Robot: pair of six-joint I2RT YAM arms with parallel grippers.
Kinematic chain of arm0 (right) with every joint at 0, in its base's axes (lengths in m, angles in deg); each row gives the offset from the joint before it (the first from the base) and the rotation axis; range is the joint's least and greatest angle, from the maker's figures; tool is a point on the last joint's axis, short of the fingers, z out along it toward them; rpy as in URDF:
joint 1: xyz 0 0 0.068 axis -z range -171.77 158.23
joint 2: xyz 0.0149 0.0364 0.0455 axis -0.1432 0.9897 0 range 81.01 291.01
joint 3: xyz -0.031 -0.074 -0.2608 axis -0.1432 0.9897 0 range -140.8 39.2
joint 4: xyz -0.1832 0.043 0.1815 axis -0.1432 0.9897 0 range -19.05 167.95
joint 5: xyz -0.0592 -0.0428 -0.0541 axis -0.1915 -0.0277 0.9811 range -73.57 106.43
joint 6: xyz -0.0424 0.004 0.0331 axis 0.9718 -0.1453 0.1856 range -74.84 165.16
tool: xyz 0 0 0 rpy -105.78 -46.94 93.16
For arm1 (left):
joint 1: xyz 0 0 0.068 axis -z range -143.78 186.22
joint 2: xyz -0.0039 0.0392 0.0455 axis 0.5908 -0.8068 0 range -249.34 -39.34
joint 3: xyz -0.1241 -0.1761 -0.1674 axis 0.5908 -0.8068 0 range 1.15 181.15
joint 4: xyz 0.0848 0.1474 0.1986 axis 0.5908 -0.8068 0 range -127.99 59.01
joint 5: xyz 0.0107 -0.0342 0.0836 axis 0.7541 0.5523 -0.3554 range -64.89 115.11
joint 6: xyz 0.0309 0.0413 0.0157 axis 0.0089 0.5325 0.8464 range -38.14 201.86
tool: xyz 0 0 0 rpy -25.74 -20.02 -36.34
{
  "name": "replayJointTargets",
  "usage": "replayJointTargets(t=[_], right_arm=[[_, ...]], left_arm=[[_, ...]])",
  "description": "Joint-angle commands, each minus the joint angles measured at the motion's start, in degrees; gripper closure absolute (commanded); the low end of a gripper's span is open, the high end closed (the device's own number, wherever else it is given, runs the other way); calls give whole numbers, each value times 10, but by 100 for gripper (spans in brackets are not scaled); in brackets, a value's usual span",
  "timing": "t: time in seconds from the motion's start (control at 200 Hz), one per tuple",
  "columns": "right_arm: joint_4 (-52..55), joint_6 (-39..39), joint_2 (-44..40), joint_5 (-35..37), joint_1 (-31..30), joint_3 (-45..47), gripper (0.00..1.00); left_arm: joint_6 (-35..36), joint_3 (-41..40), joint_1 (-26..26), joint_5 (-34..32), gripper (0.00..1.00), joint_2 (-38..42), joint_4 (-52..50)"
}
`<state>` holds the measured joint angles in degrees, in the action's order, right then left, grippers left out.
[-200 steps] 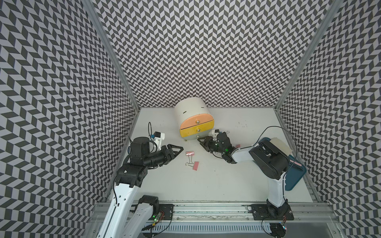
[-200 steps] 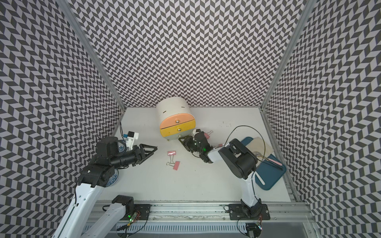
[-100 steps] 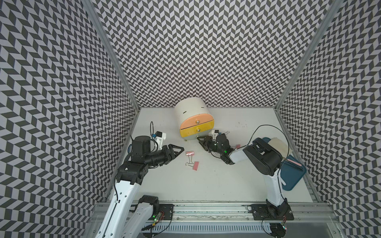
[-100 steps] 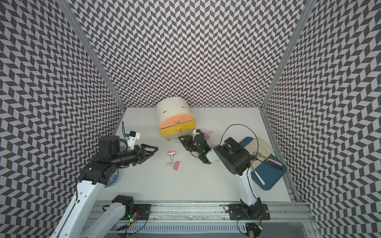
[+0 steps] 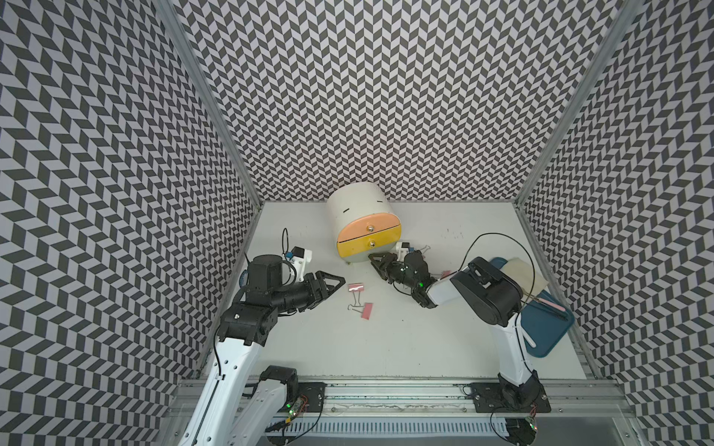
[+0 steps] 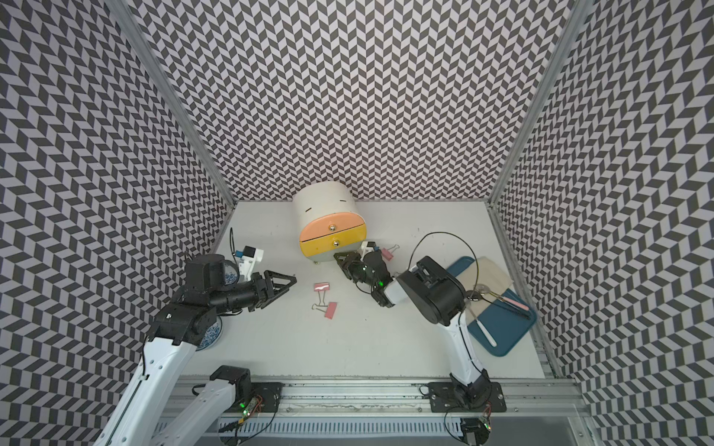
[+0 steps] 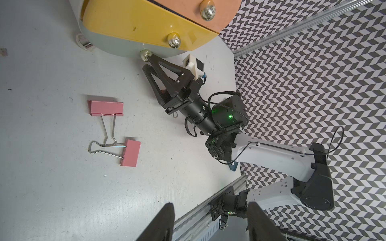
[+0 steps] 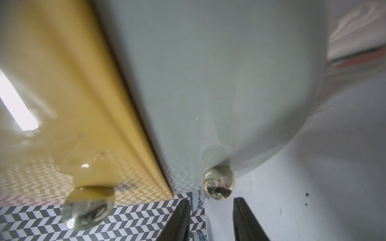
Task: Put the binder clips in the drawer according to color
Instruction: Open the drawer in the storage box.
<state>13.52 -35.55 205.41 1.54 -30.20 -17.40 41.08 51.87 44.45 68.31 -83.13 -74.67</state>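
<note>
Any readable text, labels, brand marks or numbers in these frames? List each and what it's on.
No legible text in any view.
Drawer unit: two short black dashes on top, not characters.
Pink binder clips: plain, no print visible.
Plate: blue pattern only, no lettering readable.

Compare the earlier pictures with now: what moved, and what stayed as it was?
The right arm's elbow swung in toward the drawer unit; the right gripper stayed open at its base, holding nothing. The left gripper, the two pink binder clips between the arms and all three shut drawers stayed put.
</note>
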Motion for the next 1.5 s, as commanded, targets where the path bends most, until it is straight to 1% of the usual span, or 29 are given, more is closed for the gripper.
replayJointTargets(t=[0.0, 0.431, 0.971, 1.227, 1.367, 1.492], right_arm=[[-46, -5, 14, 8, 1, -10, 63], [-93, -23, 37, 18, 6, -13, 64], [-92, -25, 57, 20, 12, -32, 66], [-94, -25, 62, 16, 13, -39, 72], [-101, -26, 57, 16, 13, -25, 75], [-110, -26, 45, 17, 12, -4, 76]], left_arm=[[13, 13, -1, 5, 40, 4, -7], [18, 10, -1, 0, 40, 6, -16], [21, 15, -1, -7, 40, 5, -21], [23, 14, -1, -9, 40, 5, -22], [22, 14, -1, -8, 40, 5, -21], [20, 16, -1, -9, 40, 4, -20]])
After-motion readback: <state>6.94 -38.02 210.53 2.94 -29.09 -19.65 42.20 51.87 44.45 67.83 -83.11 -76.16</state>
